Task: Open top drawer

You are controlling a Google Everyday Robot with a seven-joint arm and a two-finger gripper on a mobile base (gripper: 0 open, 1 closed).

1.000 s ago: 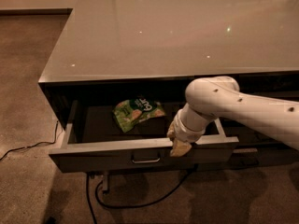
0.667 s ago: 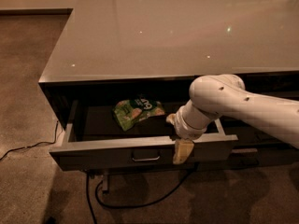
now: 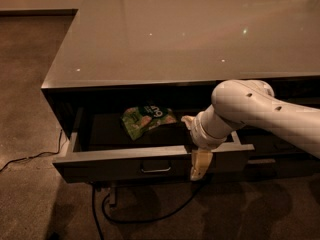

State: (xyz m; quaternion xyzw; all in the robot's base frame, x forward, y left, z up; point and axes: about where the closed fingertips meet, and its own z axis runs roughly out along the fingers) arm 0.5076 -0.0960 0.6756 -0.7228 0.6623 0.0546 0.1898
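Grey countertop (image 3: 190,34) fills the upper frame. Top drawer (image 3: 105,167) is pulled out at lower centre. Gripper (image 3: 191,148) straddles its front panel right of the handle (image 3: 155,169), jaws spread, one finger (image 3: 200,165) outside. Green snack bag (image 3: 146,120) lies inside, white lettering unreadable.
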